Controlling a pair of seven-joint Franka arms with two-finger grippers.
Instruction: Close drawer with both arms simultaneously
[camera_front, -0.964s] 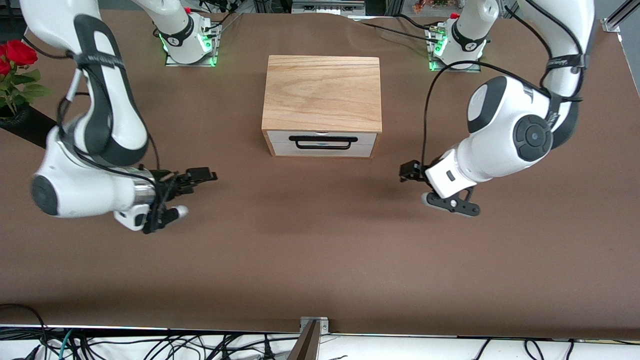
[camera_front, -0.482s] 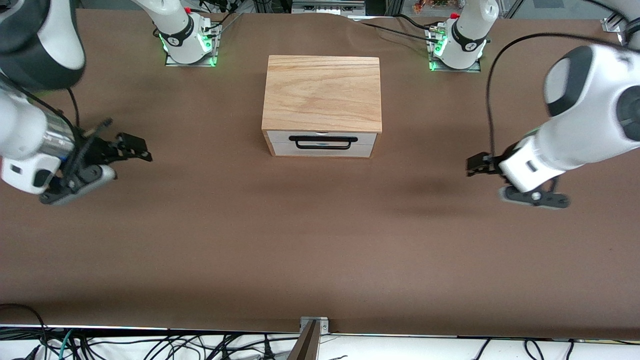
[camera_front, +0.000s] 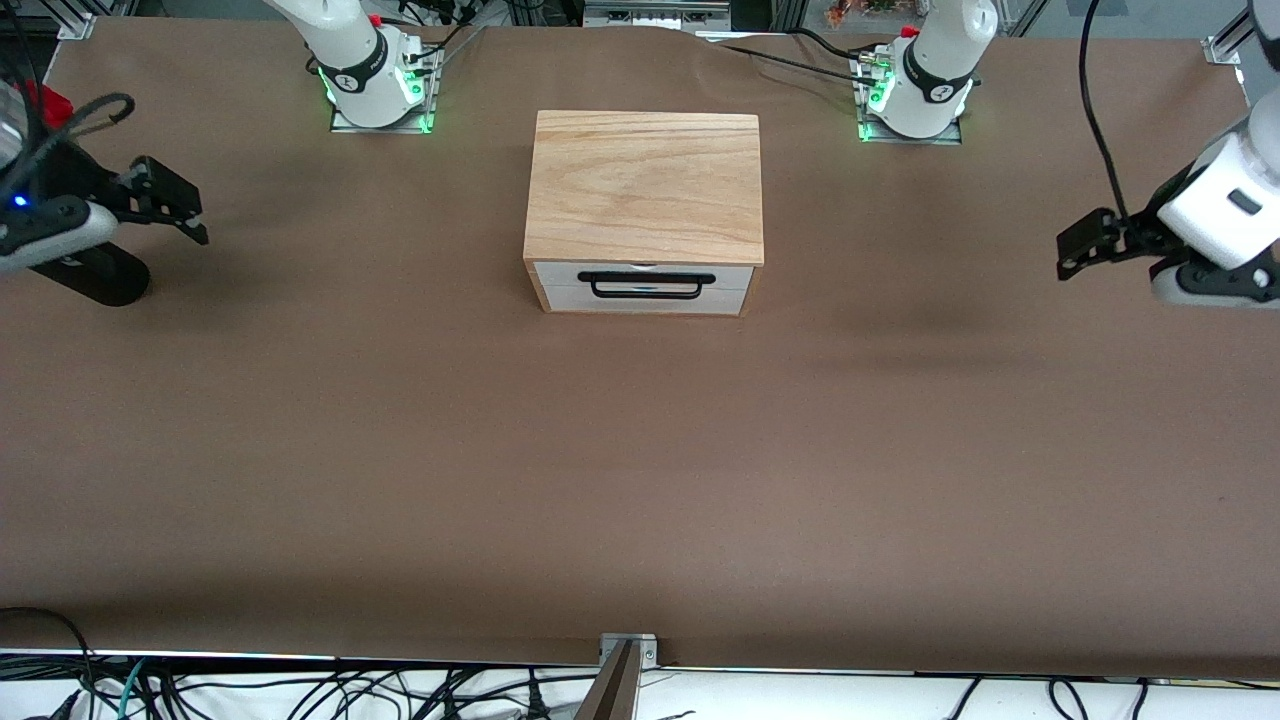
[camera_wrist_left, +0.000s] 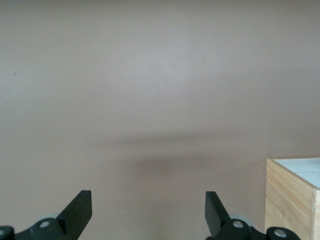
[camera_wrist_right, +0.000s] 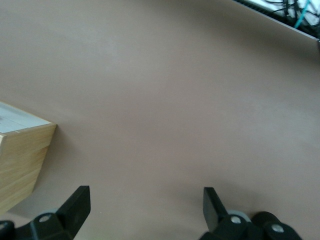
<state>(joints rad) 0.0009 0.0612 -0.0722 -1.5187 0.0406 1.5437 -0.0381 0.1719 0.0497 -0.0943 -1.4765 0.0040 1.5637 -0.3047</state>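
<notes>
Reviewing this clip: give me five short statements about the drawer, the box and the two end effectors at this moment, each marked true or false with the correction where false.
1. The drawer sits pushed into the box. True.
2. The left end effector grips the drawer's handle. False: it is over bare table toward the left arm's end, holding nothing.
3. Both end effectors are open. True: the wrist views show the right end effector and the left one with fingers spread.
4. A mug stands on the box. False: its wooden top is bare.
5. The right end effector touches the box. False: it is well apart from it, toward the right arm's end of the table.
</notes>
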